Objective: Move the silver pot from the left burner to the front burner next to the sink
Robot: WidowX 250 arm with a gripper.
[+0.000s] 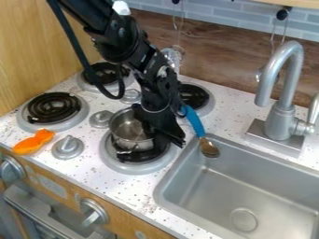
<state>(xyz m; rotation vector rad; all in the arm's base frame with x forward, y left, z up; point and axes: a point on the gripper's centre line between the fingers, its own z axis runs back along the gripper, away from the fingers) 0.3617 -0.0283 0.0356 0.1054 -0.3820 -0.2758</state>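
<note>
Gripper [172, 136] right at the pot [128, 127] on the front burner [118, 164]; can't tell if it's apart, together or clamped on the rim. Bare metal inside pot; gripper-side wall hidden. Blue-handled spoon [196, 122] just right of gripper, bowl over sink [202, 196], which view edge cuts off. Orange toy [34, 142] well left.

Speckled white counter [128, 186], small orange object [33, 142]
</note>
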